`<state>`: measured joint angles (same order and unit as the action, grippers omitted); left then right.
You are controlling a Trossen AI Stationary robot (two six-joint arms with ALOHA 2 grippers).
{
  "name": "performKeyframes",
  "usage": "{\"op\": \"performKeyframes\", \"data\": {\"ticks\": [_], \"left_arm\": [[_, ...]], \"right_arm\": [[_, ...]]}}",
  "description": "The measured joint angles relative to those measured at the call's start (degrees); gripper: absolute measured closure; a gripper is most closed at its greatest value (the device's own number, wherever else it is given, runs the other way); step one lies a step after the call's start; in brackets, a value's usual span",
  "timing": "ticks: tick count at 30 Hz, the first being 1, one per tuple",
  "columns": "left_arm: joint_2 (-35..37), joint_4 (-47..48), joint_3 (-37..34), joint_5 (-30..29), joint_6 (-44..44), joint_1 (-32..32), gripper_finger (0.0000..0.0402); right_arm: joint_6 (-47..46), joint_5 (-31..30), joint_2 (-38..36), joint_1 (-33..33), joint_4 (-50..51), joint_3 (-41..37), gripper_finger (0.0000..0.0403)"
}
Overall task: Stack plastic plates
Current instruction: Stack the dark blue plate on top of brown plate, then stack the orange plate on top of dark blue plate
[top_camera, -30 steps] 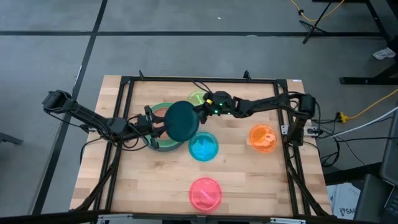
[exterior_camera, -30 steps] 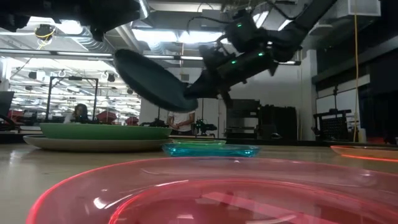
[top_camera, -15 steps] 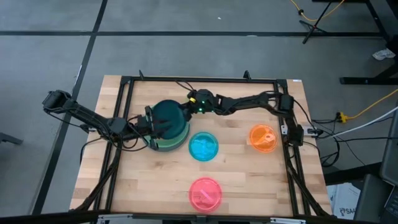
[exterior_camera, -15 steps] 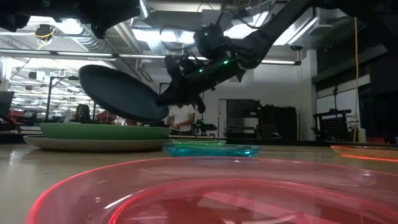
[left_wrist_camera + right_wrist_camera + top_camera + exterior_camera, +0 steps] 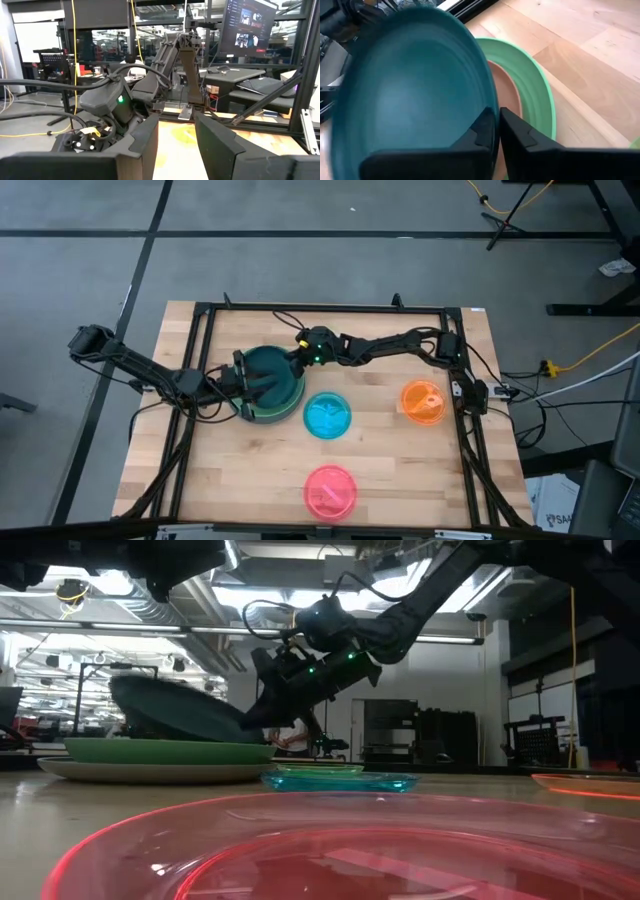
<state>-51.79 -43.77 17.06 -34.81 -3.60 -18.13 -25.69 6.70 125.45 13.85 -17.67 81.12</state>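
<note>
Near edge: pink plate (image 5: 330, 491) flat on table (image 5: 400, 470). Mid-table: blue plate (image 5: 327, 416), orange plate (image 5: 423, 402) to right, apart. Beyond: right gripper (image 5: 296, 360) clamped on rim of dark teal plate (image 5: 270, 372), tilted over light green plate (image 5: 165, 751) on grey plate (image 5: 150, 771). Brown plate (image 5: 506, 94) lies inside green. Left gripper (image 5: 175, 135) high above stack, fingers apart, empty.

Right gripper (image 5: 495, 132) fingers pinched nearly together; left gripper (image 5: 176, 137) fingers parted.
</note>
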Motion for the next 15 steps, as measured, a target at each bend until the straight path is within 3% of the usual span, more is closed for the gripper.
{"op": "performKeyframes", "data": {"ticks": [9, 15], "left_arm": [[0.0, 0.0, 0.0, 0.0, 0.0, 0.0, 0.0278], [0.0, 0.1, 0.0, 0.0, 0.0, 0.0, 0.0278]], "right_arm": [[0.7, -0.3, 0.0, 0.0, -0.2, 0.0, 0.029], [5.3, 0.6, -0.2, 0.0, -2.4, 0.0, 0.0275]]}}
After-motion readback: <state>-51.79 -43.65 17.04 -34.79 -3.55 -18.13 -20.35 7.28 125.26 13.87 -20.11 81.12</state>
